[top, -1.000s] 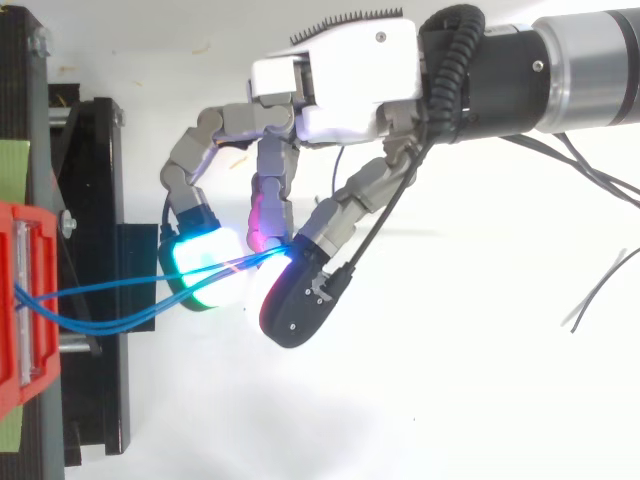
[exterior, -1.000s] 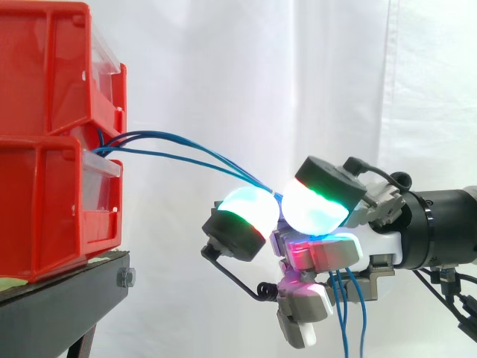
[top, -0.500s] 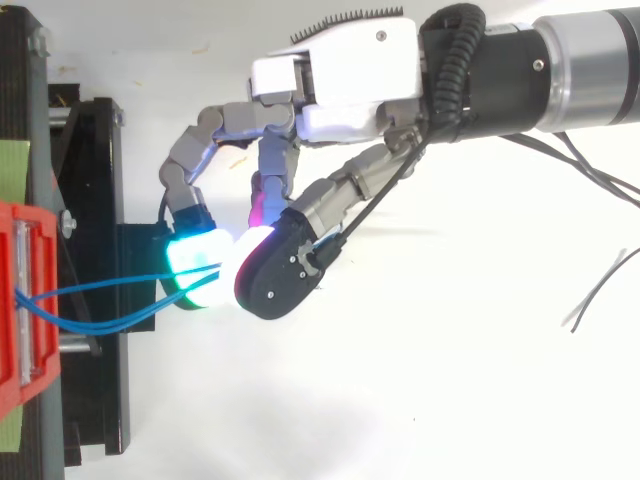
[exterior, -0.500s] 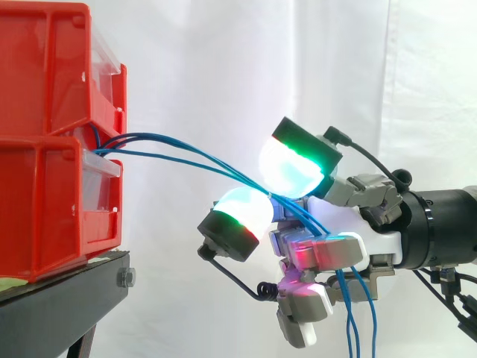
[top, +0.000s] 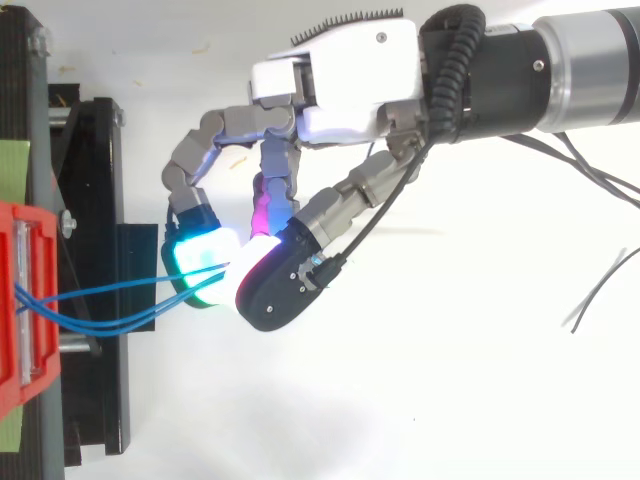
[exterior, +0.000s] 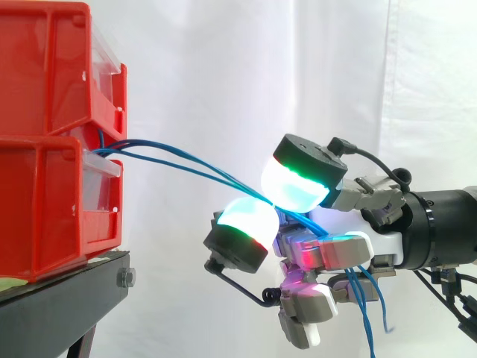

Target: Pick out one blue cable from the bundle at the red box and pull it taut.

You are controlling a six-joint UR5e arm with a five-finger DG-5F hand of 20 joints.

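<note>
1. Pinches blue cables (exterior: 223, 179) with the hand (exterior: 376, 246): presses an upper pad (exterior: 294, 190), glowing white and cyan with a green edge, against a lower pad (exterior: 250, 216) of the same colours, and squeezes the strands where the two meet.
2. Cannot tell how many strands of the bundle are caught in that pinch.
3. Leads the cables away from the pads, rising as they leave the hand in the side view, to the gap between two stacked red bins (exterior: 45, 74), well apart from the fingertips.
4. Shows, from above, one strand nearly straight between pinch and bins, with others bowing out to one side of it before joining it at the pads.
5. Carries the loose ends back past the palm and drops them below the hand, close by the wrist, in slack curves.
6. Curls the other fingers (exterior: 328, 250) under the palm, below the pinch, with pads glowing magenta and white.
7. Rests the bins on a black stand (exterior: 59, 298), lower than the hand and beyond its fingertips.
8. Brings the arm (exterior: 447, 227) in level behind the wrist.
9. Sets all of it before a white curtain (exterior: 223, 74), on the far side of the hand.
</note>
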